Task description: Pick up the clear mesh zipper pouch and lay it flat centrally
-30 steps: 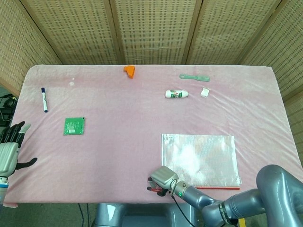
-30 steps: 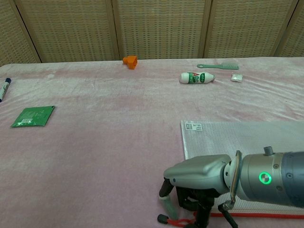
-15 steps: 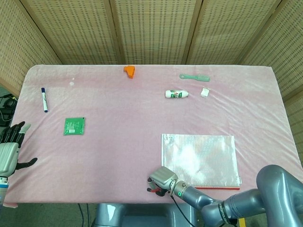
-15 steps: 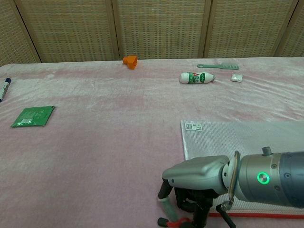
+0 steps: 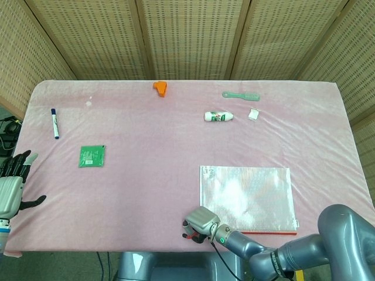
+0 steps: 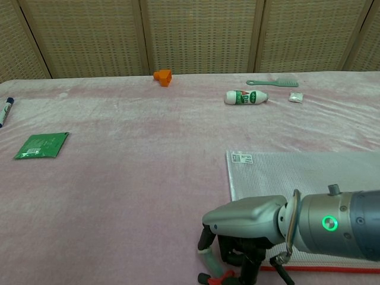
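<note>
Now the clear pouch [image 5: 246, 198] lies flat on the pink bench [image 5: 146, 146], on its near right part. The right robot hand [image 6: 237, 246] stands at the pouch's near left corner with fingers curled down, pinching a red pull tab [image 6: 215, 278] there. The left robot hand [image 5: 12, 186] rests beside the bench's left edge, fingers apart, grasping nothing.

Far beyond the fingers, at the table's back edge, sit an orange block [image 5: 160, 87] and a green comb [image 5: 241, 95]. A white bottle [image 5: 218, 116] lies beside a small white packet [image 5: 254, 114]. Off left lie a green sachet [image 5: 92, 156] and a marker pen [image 5: 54, 123].
</note>
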`<state>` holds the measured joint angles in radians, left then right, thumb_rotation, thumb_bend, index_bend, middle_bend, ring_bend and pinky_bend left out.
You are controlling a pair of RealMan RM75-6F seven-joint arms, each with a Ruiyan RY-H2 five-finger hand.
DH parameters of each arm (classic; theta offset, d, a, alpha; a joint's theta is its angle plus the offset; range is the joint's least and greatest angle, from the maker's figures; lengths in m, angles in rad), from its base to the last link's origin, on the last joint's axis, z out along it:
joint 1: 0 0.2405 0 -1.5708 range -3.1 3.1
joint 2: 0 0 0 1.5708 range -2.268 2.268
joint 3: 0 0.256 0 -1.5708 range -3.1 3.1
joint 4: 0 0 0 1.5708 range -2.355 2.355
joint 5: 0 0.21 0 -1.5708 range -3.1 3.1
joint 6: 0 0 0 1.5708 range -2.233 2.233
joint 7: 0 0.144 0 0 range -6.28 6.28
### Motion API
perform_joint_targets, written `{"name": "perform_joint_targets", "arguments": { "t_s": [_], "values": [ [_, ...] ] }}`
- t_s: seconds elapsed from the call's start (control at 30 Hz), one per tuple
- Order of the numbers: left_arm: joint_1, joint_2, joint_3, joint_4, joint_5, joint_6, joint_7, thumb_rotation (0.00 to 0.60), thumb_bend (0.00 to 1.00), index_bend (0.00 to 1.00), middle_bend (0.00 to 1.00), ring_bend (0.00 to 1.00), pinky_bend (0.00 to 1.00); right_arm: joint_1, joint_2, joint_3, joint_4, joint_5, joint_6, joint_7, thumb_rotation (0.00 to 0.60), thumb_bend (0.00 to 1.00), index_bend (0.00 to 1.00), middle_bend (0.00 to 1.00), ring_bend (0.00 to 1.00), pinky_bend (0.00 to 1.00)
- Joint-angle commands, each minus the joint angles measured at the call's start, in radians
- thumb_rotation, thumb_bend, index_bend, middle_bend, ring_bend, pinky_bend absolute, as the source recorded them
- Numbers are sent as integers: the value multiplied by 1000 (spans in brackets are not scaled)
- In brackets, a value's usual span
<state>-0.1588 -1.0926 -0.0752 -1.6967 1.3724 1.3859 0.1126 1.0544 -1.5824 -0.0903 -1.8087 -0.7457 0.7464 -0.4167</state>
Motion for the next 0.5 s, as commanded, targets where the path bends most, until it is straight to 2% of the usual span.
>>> {"name": "perform_joint_targets", "arguments": {
  "t_s": [0.03,0.27,0.33,0.5],
  "values": [
    [0,0,0,0,0,0,0,600,0,0,0,0,0,-4,9,5,-5,-11,-8,13,600,816,673,980,930,1000],
    [0,1,1,-1,2,1,-3,600,0,0,0,0,0,-13,40,15,-18,-45,-22,44,600,984,674,980,930,1000],
    [1,1,2,-2,4,1,-3,600,0,0,0,0,0,-18,52,20,-23,-60,-24,56,600,998,677,980,930,1000],
    [2,3,3,-4,8,4,-5,600,0,0,0,0,0,-37,71,29,-27,-108,-11,79,600,1000,775,981,933,1000]
  ]
}}
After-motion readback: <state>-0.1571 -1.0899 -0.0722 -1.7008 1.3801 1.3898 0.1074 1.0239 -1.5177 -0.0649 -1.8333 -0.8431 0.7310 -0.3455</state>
